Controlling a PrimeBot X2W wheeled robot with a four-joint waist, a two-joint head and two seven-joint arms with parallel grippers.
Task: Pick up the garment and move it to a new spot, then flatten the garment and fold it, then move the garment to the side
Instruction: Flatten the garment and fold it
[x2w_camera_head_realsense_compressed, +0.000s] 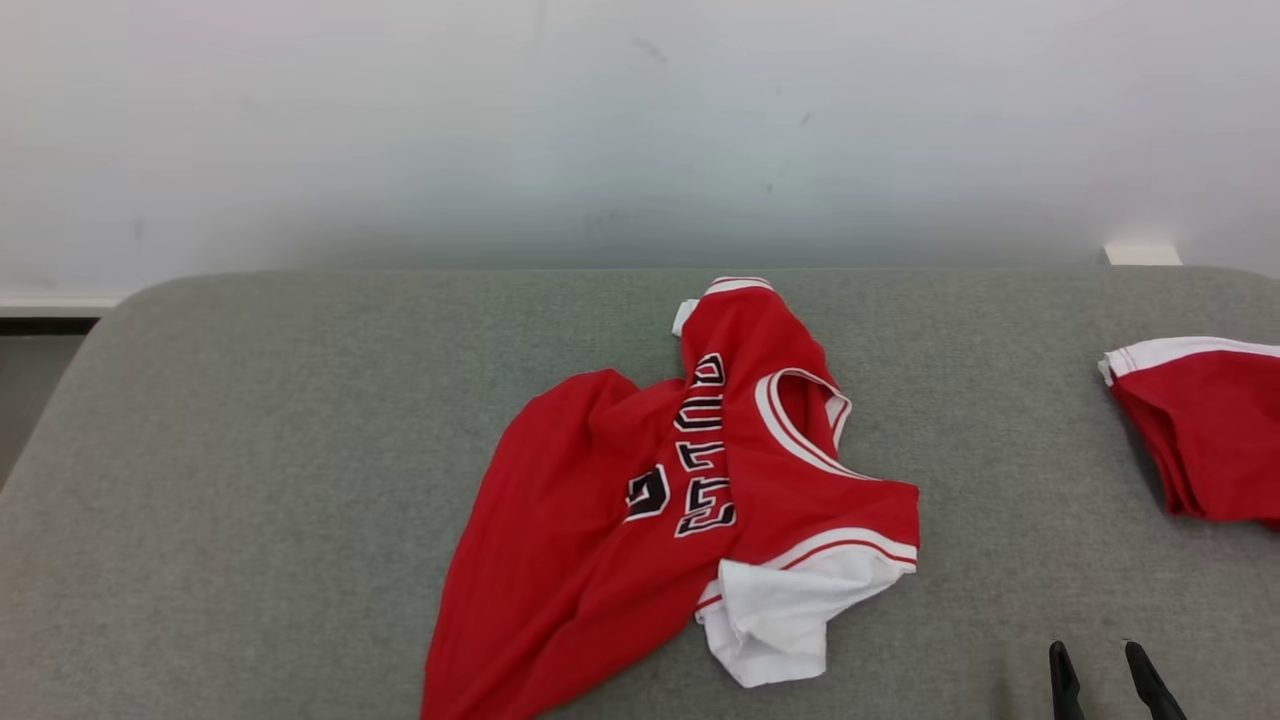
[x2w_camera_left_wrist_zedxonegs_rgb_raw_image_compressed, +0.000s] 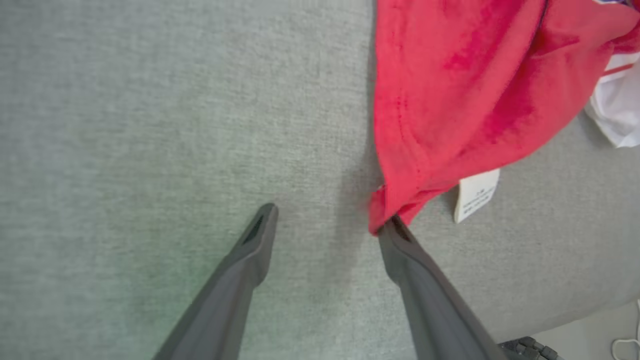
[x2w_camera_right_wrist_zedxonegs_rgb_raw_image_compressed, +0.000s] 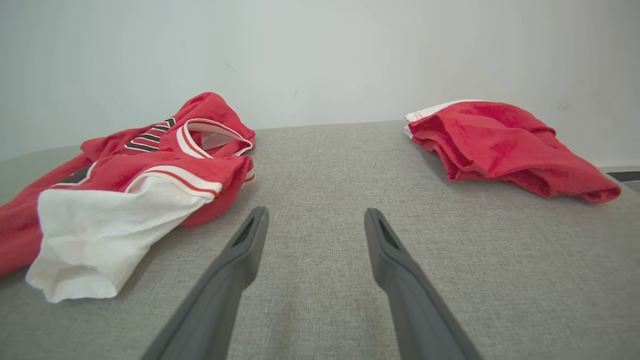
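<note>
Nearest the garment (x2w_camera_head_realsense_compressed: 600, 500), the left gripper (x2w_camera_left_wrist_zedxonegs_rgb_raw_image_compressed: 327, 220) stands with fingers apart and empty, one tip touching the near hem corner. The right gripper (x2w_camera_head_realsense_compressed: 1097, 668) is also parted, near the white sleeve (x2w_camera_head_realsense_compressed: 775, 615) but not touching.

The garment lies crumpled mid-table (x2w_camera_head_realsense_compressed: 250, 450), its long axis running from near hem to far collar. There is open room to its left. A folded red pile (x2w_camera_head_realsense_compressed: 1200, 430) lies well apart to its right.

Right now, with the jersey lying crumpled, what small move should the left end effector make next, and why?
Probably shift the left end effector until the jersey's hem corner sits between its jaws. They stand open and the corner only touches one fingertip, so nothing is held. The jersey lies bunched on the grey surface, so flattening needs a grasp.
</note>
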